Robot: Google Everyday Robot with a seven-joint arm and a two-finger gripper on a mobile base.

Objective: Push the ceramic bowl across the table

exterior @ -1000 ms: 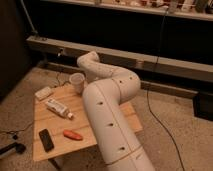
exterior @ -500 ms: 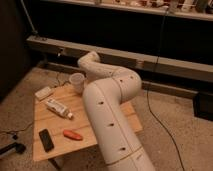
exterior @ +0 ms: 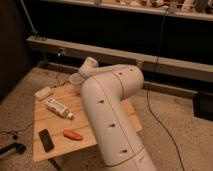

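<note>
The table (exterior: 55,125) has a light wooden plank top and stands at the lower left. A round bowl (exterior: 75,80) sits at its far edge; it looks pale in this light, and my arm hides its right side. My white arm (exterior: 111,115) rises from the bottom, bends at the elbow and reaches left, so its end (exterior: 90,65) is just above and behind the bowl. My gripper is hidden behind the arm, close to the bowl.
On the table are a white box (exterior: 43,93), a white tube (exterior: 59,107), a black phone (exterior: 46,139) and a small orange carrot-like piece (exterior: 73,134). A cable (exterior: 152,112) runs across the floor at the right. A low ledge (exterior: 150,62) runs along the dark back wall.
</note>
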